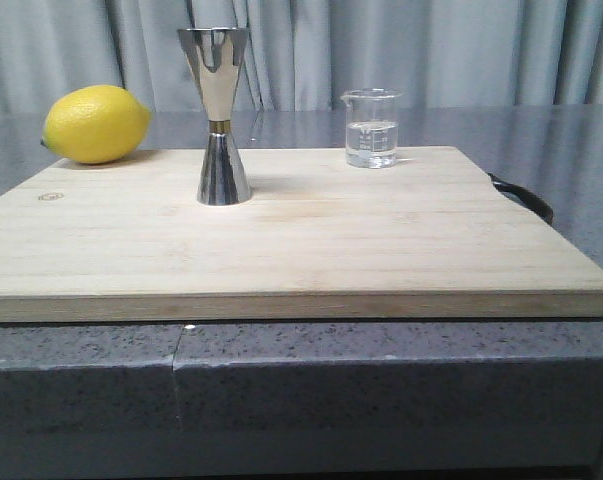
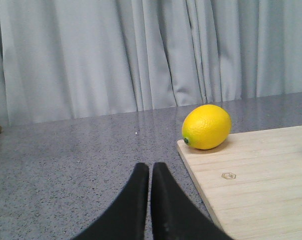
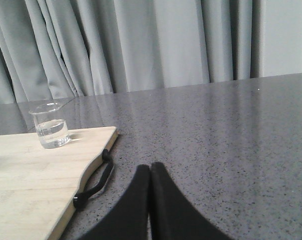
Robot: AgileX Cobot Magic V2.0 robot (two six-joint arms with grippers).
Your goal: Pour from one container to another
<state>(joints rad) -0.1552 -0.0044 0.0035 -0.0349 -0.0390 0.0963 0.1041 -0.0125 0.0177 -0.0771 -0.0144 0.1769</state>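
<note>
1. Left gripper (image 2: 150, 172): black fingers are pressing together w/ nothing between them, hovering over the grey speckled countertop (image 2: 65, 160) just off the board's left edge; not showing in front view.
2. Lemon (image 1: 95, 124): yellow, lying on its side at the 10 o'clock corner of the wooden cutting board (image 1: 301, 250); in the left wrist view it (image 2: 206, 126) is sitting at the board's corner (image 2: 251, 180), near a small hexagon logo (image 2: 228, 175).
3. Steel jigger (image 1: 217, 116): standing upright on the board at approx. 11 o'clock from its centre, wide cup up, thin gold band at the narrow waist, well apart from lemon and beaker.
4. Glass beaker (image 1: 371, 128): standing upright at approx. 1 o'clock near the board's far edge, holding clear liquid to abt. halfway, white marks facing front; right wrist view is showing it (image 3: 50, 125) near the board's corner.
5. Black strap (image 1: 526, 197): hanging off the board's right edge at 3 o'clock, trailing onto the countertop.
6. Right gripper (image 3: 149, 172): fingers are closing flush against each other, gripping nothing, hovering over bare countertop beside the board's right edge.
7. Grey curtain (image 1: 431, 50): hanging behind the whole scene.
</note>
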